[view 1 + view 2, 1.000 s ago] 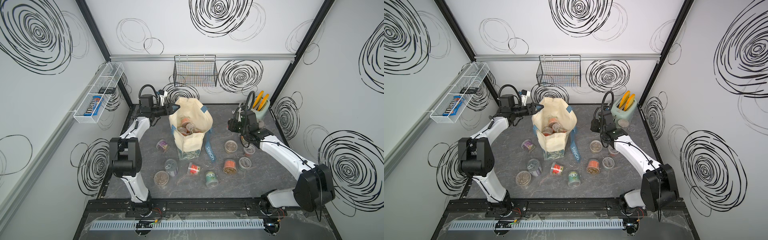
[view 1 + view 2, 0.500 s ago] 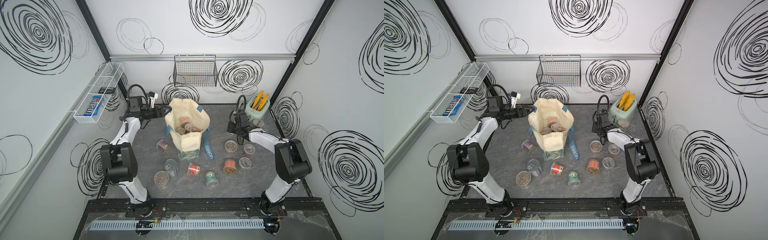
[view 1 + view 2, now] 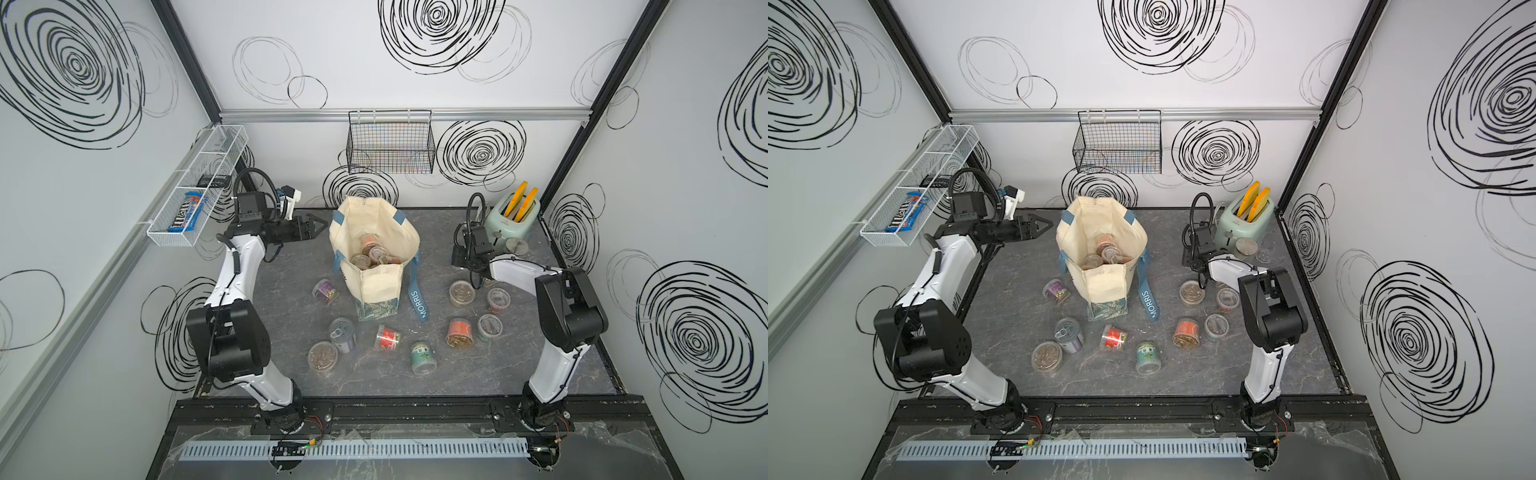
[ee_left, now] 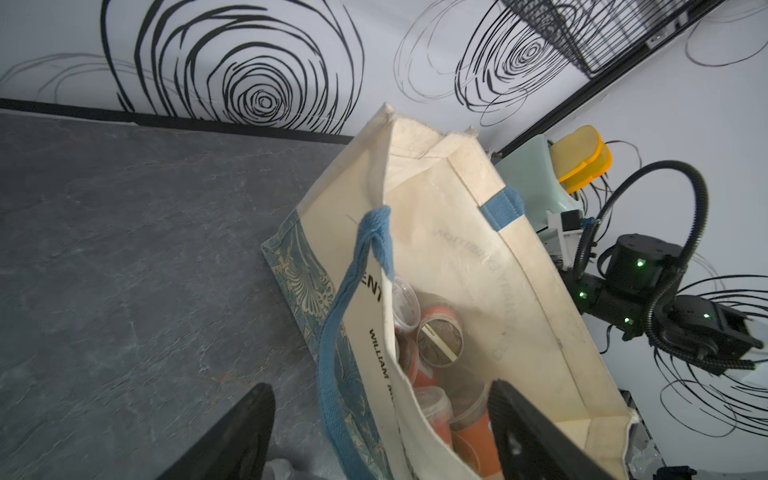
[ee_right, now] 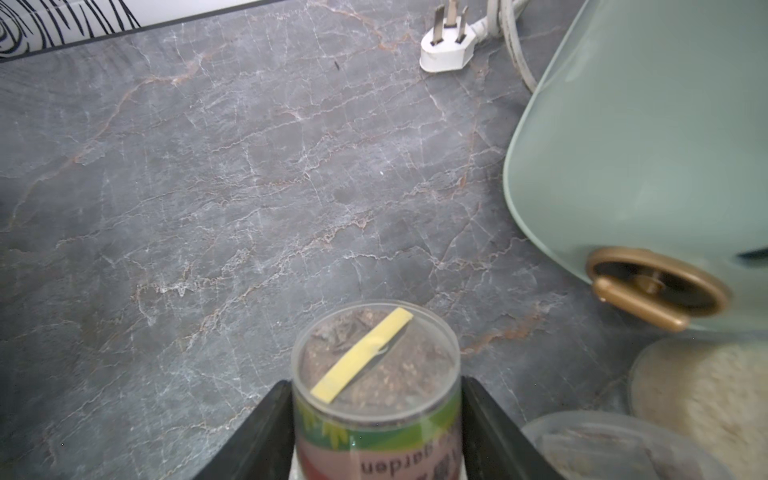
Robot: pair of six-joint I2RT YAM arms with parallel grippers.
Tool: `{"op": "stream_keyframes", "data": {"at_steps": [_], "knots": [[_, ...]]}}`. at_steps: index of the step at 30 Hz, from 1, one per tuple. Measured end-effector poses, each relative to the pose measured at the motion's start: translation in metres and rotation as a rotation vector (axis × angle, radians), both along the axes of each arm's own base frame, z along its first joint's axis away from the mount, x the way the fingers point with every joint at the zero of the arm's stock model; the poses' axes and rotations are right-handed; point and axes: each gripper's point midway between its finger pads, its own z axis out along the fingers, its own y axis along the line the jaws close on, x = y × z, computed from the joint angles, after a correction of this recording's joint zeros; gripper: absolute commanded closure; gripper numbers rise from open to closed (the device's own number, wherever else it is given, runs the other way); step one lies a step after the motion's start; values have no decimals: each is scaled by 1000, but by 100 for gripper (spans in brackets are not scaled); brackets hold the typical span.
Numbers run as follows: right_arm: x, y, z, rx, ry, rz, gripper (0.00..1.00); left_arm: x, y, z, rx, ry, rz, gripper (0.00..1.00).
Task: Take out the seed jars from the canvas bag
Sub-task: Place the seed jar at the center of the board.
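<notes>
Jar (image 5: pixel 376 353) clamped in right gripper (image 5: pixel 374 382), near toaster (image 3: pixel 513 216), over worktop (image 3: pixel 498 374); set-down judged in hand. Left gripper (image 3: pixel 316 227) held open, empty, just beside bag (image 3: pixel 374 286). More jars (image 3: pixel 376 255) seen inside. Next: upright release wanted, then clean reach into bag mouth.

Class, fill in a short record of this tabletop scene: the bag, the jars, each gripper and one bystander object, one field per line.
bag: cream canvas bag with blue handles, upright, mouth open
inside bag: several small clear seed jars
on table: other jars, such as an orange-labelled jar, scattered around the bag on the grey marbled table
left gripper: open, empty, beside the bag
right gripper: closed on a green-labelled clear jar
bystander: mint-green toaster at the back
</notes>
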Motion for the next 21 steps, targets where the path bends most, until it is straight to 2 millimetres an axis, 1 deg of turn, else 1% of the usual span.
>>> {"op": "stream_keyframes", "data": {"at_steps": [3, 10, 14, 17, 21], "knots": [[0, 0, -1, -1, -9, 0, 33, -12, 0, -1, 12, 37, 1, 14], [-7, -3, -12, -9, 11, -2, 32, -43, -6, 10, 57, 50, -33, 13], [-14, -5, -14, -10, 18, -4, 31, -56, -7, 15, 101, 41, -49, 13], [-21, -7, -9, -7, 11, -4, 28, -64, -6, 20, 134, 22, -55, 13], [-21, -6, 11, 6, -27, -9, 23, -73, -7, 25, 160, 2, -65, 12]]}}
